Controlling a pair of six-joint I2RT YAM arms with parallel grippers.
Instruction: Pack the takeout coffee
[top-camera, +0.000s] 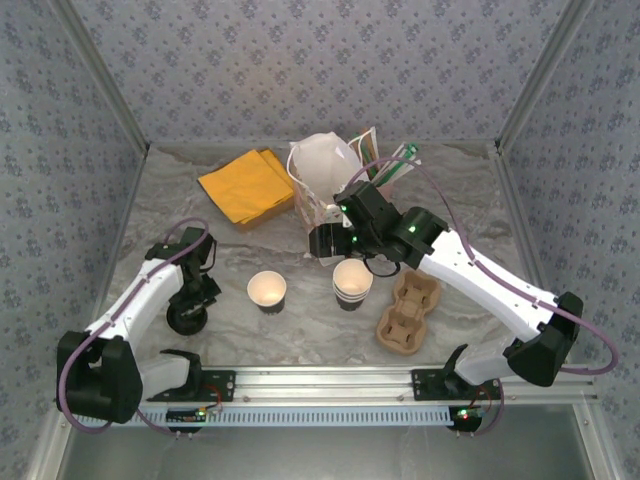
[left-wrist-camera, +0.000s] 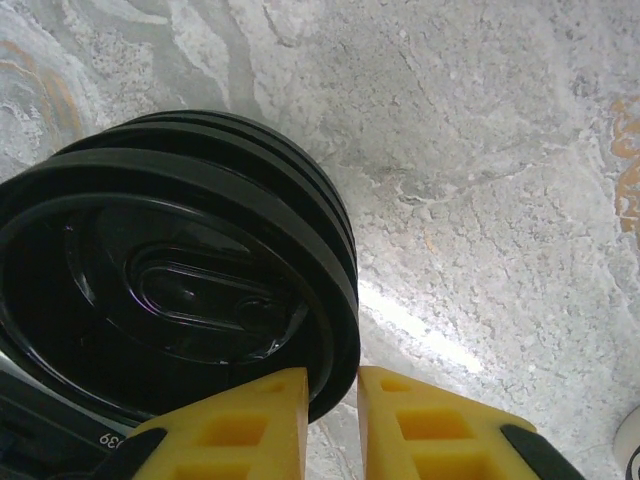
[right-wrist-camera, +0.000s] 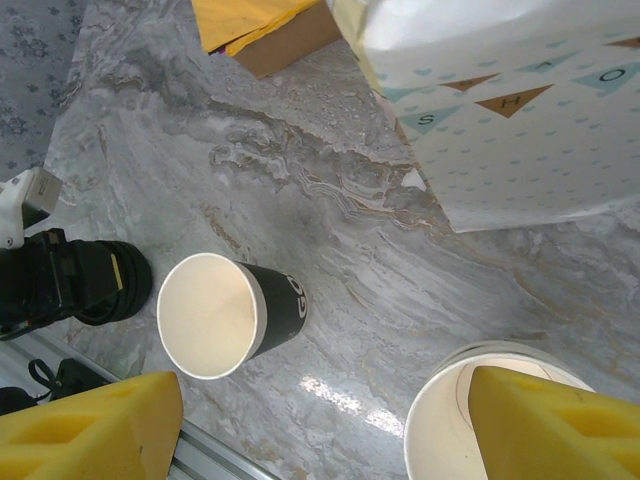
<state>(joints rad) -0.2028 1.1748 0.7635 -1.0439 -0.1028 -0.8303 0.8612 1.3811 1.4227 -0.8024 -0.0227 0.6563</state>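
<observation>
coffee cup (right-wrist-camera: 445, 435) below open r jaws, partly behind rt finger

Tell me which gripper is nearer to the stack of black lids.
Left. The left gripper pinches the rim of the black lids; the right gripper hangs open far off, above the takeout coffee near the paper bag.
</observation>
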